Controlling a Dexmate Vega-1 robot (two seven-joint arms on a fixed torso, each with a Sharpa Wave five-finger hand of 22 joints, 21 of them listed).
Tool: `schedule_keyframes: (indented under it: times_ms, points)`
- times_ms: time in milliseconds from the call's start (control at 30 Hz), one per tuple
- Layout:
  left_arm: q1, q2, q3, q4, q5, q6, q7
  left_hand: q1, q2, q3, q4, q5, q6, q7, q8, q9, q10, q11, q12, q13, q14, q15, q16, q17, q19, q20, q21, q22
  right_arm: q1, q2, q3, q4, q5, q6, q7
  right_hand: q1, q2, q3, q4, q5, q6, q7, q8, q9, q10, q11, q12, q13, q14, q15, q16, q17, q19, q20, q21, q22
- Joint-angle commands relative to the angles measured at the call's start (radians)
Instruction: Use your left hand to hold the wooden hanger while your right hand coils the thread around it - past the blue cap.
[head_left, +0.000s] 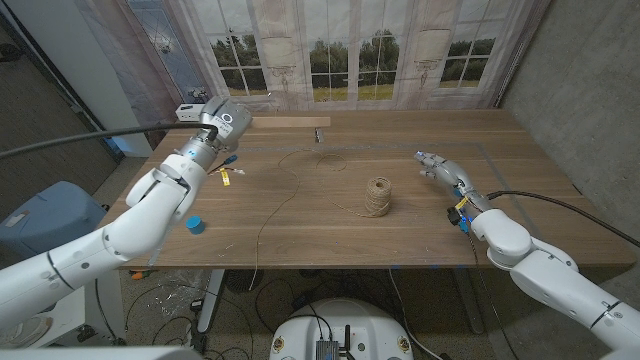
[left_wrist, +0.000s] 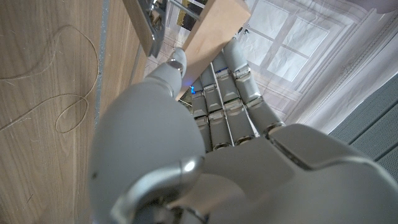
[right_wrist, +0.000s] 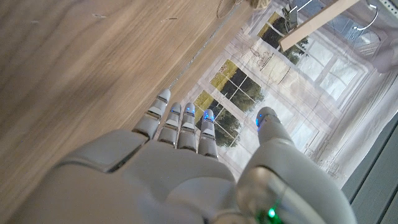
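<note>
Lying near the near-left table (head_left: 420, 245) edge: blue cap (head_left: 194, 225). Standing mid-table with open wood all round: thread spool (head_left: 378, 196), its thread (head_left: 290, 190) trailing left and near. Hovering right of the spool, well apart: right hand (head_left: 440, 168), fingers (right_wrist: 180, 127) spread, grasping nothing. Gripping the wooden hanger (head_left: 285, 122) at the far-left edge: left hand (head_left: 222, 125).
</note>
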Motion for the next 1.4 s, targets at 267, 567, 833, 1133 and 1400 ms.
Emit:
schedule_keyframes:
  times_ms: [267, 567, 833, 1133, 1400]
  points:
    - [0.082, 0.021, -0.102, 0.051, -0.035, -0.049, 0.199, 0.037, 0.053, 0.012, 0.013, 0.023, 0.106, -0.114, -0.001, 0.178, 0.120, -0.130, 0.005, 0.118, 0.172, -0.258, -0.002, 0.316, -0.009, -0.075, 0.015, -0.002, 0.038, -0.146, -0.065, -0.279, -0.161, -0.359, 0.006, 0.017, 0.006, 0.003, -0.002, -0.002, -0.008, -0.005, -0.006, 0.005, 0.008, -0.006, 0.000, 0.001, 0.011, -0.001, 0.002, 0.003, 0.009, 0.000, 0.005, 0.002]
    - [0.072, 0.026, -0.105, 0.071, -0.053, -0.071, 0.231, 0.034, 0.053, 0.015, 0.013, 0.024, 0.108, -0.116, -0.002, 0.180, 0.123, -0.134, 0.001, 0.122, 0.173, -0.258, -0.005, 0.323, -0.010, -0.077, 0.022, -0.004, 0.159, -0.153, -0.194, -0.367, -0.269, -0.597, 0.042, 0.030, 0.013, 0.007, -0.002, -0.003, -0.016, -0.010, -0.010, 0.005, 0.001, -0.020, -0.004, 0.002, 0.008, -0.008, 0.000, 0.004, 0.016, 0.009, 0.007, 0.002]
    - [0.063, 0.026, -0.099, 0.091, -0.067, -0.080, 0.261, 0.032, 0.052, 0.016, 0.013, 0.024, 0.108, -0.116, -0.003, 0.180, 0.125, -0.134, -0.001, 0.124, 0.176, -0.258, -0.006, 0.327, -0.009, -0.079, 0.027, -0.005, 0.265, -0.135, -0.310, -0.414, -0.349, -0.786, 0.079, 0.034, 0.012, 0.004, -0.002, -0.004, -0.022, -0.013, -0.012, 0.005, -0.013, -0.030, -0.011, 0.002, 0.003, -0.011, -0.003, 0.005, 0.020, 0.017, 0.007, 0.002]
    - [0.059, 0.031, -0.095, 0.108, -0.092, -0.082, 0.284, 0.030, 0.051, 0.018, 0.013, 0.024, 0.109, -0.116, -0.004, 0.180, 0.126, -0.132, -0.004, 0.126, 0.178, -0.258, -0.008, 0.332, -0.010, -0.079, 0.031, -0.006, 0.416, -0.102, -0.489, -0.447, -0.467, -0.996, 0.146, 0.039, -0.006, -0.010, 0.000, -0.005, -0.062, -0.022, -0.022, 0.007, -0.041, -0.044, -0.020, 0.004, -0.004, -0.014, -0.006, 0.006, 0.070, 0.054, 0.022, 0.002]
    - [0.064, 0.038, -0.094, 0.110, -0.100, -0.069, 0.290, 0.028, 0.050, 0.021, 0.013, 0.024, 0.110, -0.117, -0.005, 0.182, 0.130, -0.134, -0.007, 0.129, 0.179, -0.258, -0.011, 0.337, -0.011, -0.080, 0.036, -0.007, 0.537, -0.083, -0.624, -0.454, -0.541, -1.122, 0.206, 0.039, -0.020, -0.020, 0.001, -0.004, -0.074, -0.031, -0.022, 0.007, -0.053, -0.049, -0.022, 0.005, 0.001, -0.020, -0.005, 0.007, 0.100, 0.076, 0.028, 0.002]
